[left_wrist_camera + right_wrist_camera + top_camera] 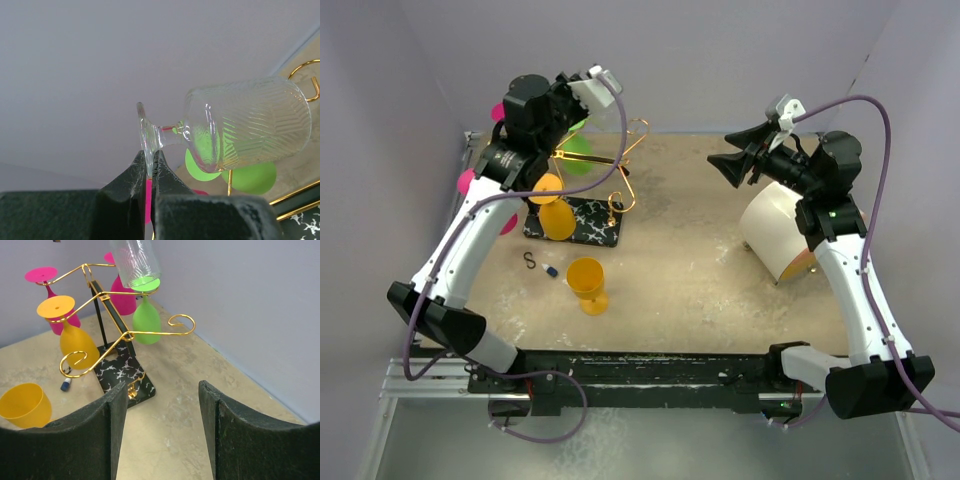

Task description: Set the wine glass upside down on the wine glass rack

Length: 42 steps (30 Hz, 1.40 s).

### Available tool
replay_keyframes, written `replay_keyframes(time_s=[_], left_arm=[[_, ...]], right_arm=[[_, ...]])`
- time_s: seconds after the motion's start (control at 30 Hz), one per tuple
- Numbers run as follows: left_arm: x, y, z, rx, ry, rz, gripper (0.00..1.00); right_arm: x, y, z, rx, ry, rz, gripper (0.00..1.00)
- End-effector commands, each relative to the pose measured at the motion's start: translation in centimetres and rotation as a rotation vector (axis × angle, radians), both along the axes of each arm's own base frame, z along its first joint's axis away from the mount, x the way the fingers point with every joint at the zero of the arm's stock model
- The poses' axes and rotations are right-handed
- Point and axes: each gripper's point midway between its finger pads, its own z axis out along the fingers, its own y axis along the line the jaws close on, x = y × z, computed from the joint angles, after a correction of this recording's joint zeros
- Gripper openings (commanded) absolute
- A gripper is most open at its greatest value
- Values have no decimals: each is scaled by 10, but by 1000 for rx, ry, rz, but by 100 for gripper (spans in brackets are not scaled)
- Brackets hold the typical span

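My left gripper [149, 155] is shut on the foot rim of a clear ribbed wine glass [245, 130], which hangs slightly tilted, upside down in the air. From the right wrist view the wine glass [135, 260] hangs bowl-down just above the top arms of the wine glass rack [125, 335]. That rack is gold wire with spiral curls on a black marbled base [582, 225]. Orange [75, 340], green [146, 320] and pink [122, 297] glasses hang on it upside down. My right gripper [160, 390] stands open and empty, off to the right of the rack, facing it.
An orange glass [587, 285] stands upright on the table in front of the rack. A small S-hook [529, 261] and a blue bit [551, 272] lie beside it. A white cylinder [780, 232] lies under the right arm. Walls close in the back and both sides.
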Motion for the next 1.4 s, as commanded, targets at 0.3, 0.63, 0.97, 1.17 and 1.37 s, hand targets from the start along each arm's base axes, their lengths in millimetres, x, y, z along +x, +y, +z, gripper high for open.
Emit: replay_keyframes(time_s=[0.3, 0.63, 0.97, 1.17, 1.37], left_arm=[[13, -19, 30, 284, -202, 31, 0], [20, -31, 4, 393, -171, 3, 0], [30, -43, -25, 456, -131, -29, 0], [31, -51, -42, 525, -112, -83, 0], [31, -58, -53, 561, -109, -125, 0]], right_arm=[[-3, -3, 19, -6, -69, -3, 61], [-1, -3, 17, -9, -65, -4, 61], [0, -3, 15, -10, -61, -3, 60], [1, -3, 14, -12, -59, -4, 60], [1, -2, 12, -15, -56, -1, 60]])
